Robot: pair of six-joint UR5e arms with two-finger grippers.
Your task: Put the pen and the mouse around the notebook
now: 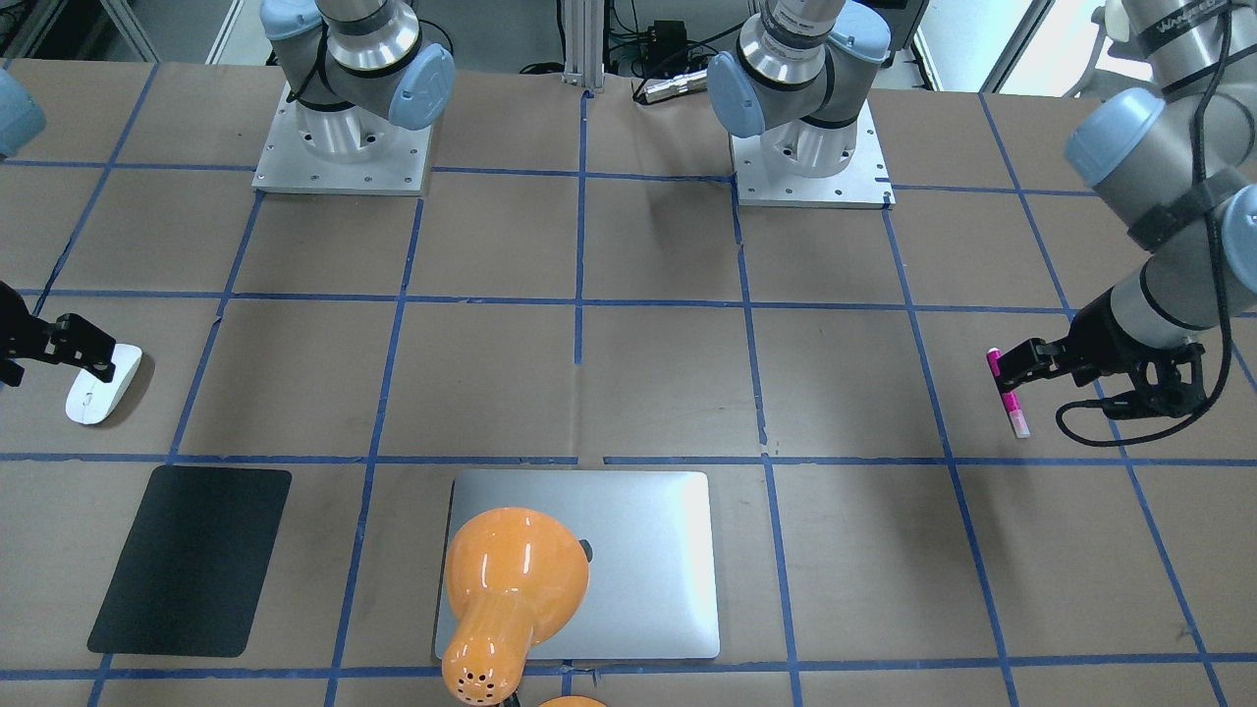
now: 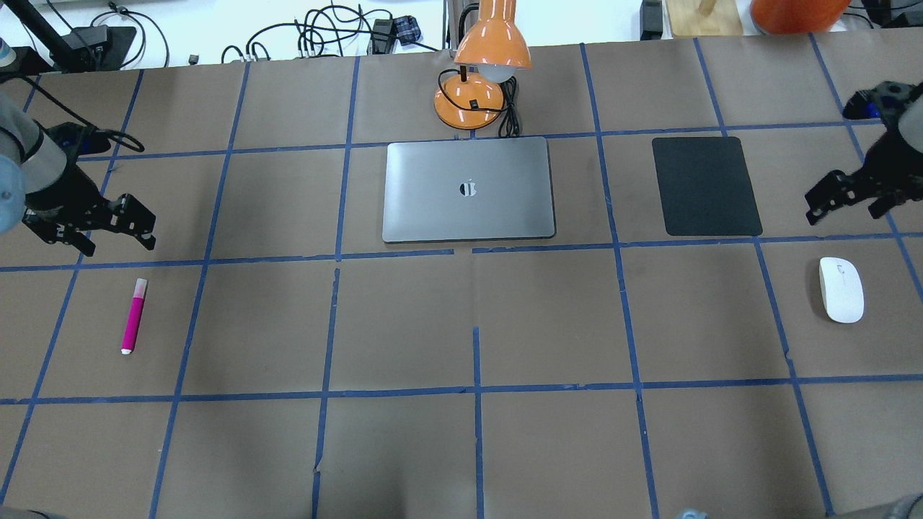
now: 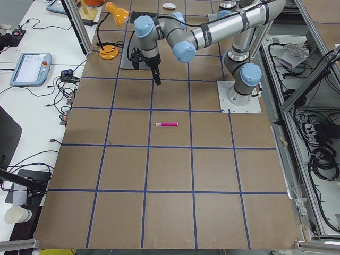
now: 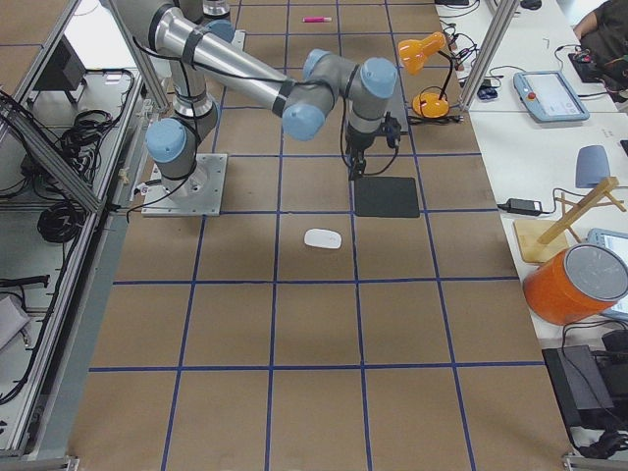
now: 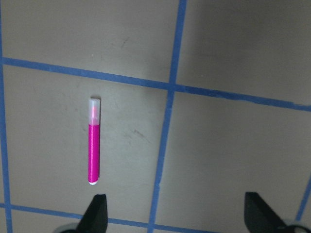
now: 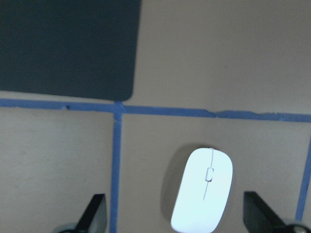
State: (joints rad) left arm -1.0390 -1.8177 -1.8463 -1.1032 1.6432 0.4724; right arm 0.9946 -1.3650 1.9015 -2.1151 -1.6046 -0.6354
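1. Find pen (image 2: 134,316) flat on tabletop (image 2: 548,324), far left of notebook (image 2: 469,189), robot-side.
2. Find mouse (image 2: 841,289) far right of notebook, robot-side, w/ black mat (image 2: 707,186) between.
3. See left end effector (image 2: 115,238) spread wide, empty, far left of notebook.
4. See right end effector (image 2: 849,205) spread wide, empty, far right of notebook.

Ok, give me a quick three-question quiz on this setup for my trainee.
1. True or false: the left gripper holds the pen.
2. Which lies nearest the mouse? A notebook; B mat; C pen.
3. Fill in: the orange thing standing just beyond the notebook, on the side away from the robot, is a ___.
Key: 1 false, the gripper is open and the pen lies apart from it; 2 B; 3 lamp.
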